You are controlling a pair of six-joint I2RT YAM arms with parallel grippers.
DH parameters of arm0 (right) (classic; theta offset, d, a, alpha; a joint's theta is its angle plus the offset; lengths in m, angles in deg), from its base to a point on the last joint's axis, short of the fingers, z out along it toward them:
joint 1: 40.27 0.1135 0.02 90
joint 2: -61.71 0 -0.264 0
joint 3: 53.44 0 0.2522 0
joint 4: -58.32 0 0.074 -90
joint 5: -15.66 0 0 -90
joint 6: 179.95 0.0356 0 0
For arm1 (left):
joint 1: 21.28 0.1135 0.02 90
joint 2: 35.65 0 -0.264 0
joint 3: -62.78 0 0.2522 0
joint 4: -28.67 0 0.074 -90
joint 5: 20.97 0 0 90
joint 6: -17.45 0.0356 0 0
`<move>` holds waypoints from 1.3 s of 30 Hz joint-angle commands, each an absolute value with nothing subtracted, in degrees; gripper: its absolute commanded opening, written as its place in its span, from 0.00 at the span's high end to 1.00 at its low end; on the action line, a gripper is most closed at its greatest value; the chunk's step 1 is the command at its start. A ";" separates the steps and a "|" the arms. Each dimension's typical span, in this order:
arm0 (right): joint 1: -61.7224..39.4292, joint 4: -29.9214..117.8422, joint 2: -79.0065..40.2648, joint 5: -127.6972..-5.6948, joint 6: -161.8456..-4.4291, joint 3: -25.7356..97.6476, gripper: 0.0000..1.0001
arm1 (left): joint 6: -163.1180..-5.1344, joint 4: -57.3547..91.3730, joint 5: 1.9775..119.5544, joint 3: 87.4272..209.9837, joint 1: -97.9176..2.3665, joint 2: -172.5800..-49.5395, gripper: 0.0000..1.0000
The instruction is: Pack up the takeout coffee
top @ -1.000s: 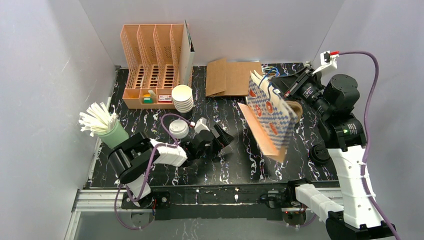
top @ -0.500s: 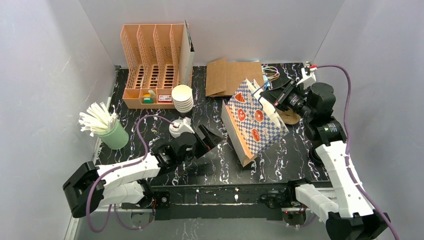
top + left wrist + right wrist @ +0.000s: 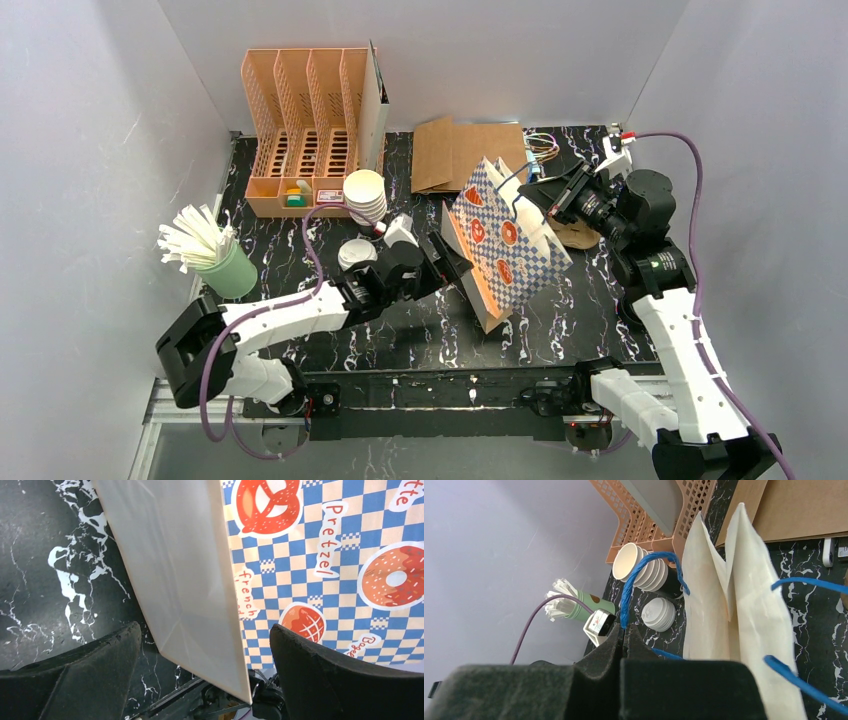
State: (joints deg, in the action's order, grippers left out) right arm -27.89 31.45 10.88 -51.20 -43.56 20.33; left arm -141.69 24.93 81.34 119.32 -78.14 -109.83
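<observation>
A blue-checkered paper bag point(image 3: 505, 245) with pretzel and donut prints hangs tilted above the table. My right gripper point(image 3: 527, 196) is shut on its blue handle point(image 3: 634, 580). My left gripper point(image 3: 447, 262) is open, its fingers point(image 3: 75, 675) spread on either side of the bag's cream bottom panel point(image 3: 180, 570). A stack of white lids stands behind the left wrist and also shows in the right wrist view point(image 3: 659, 614). A brown pulp tray point(image 3: 580, 235) lies mostly hidden behind the bag and the right arm.
A stack of white cups point(image 3: 366, 197) stands by an orange slotted organizer point(image 3: 305, 130). A green cup of straws point(image 3: 225, 265) is at the left. Flat cardboard point(image 3: 465, 150) lies at the back. A black round thing point(image 3: 638, 305) sits near the right arm.
The right gripper has lowered the bag and carried it left. The left arm has stretched out to the right, bringing its open gripper to the bag's bottom.
</observation>
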 commanded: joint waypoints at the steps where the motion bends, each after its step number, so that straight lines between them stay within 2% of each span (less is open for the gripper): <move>1: -27.81 33.67 11.76 -49.58 -43.37 23.14 0.99 | -138.63 23.29 83.08 123.41 -78.49 -112.66 0.03; 3: -27.81 33.58 11.71 -49.39 -43.37 23.31 0.99 | -138.18 23.52 84.06 124.02 -78.49 -113.89 0.13; 11: -27.78 33.09 12.02 -49.39 -43.44 23.78 0.99 | -137.85 23.08 87.92 123.91 -78.51 -115.35 0.65; 18: -27.74 32.40 12.13 -50.15 -43.76 24.55 0.99 | -138.36 22.03 88.90 123.11 -78.50 -115.16 0.86; 27: -27.86 28.12 11.89 -54.75 -47.37 28.61 0.99 | -140.43 21.94 90.91 116.98 -78.24 -111.60 0.91; 33: -27.80 27.89 11.72 -54.31 -47.16 28.71 0.99 | -140.14 23.77 90.37 114.11 -77.39 -111.36 1.00; 39: -27.81 26.68 11.37 -55.82 -47.97 29.96 0.99 | -138.73 25.35 89.54 112.61 -77.19 -112.39 1.00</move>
State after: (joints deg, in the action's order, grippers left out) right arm -27.89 26.01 11.08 -53.89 -46.69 26.23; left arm -140.16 25.10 87.94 114.29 -77.61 -112.91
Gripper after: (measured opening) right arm 0.041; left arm 0.008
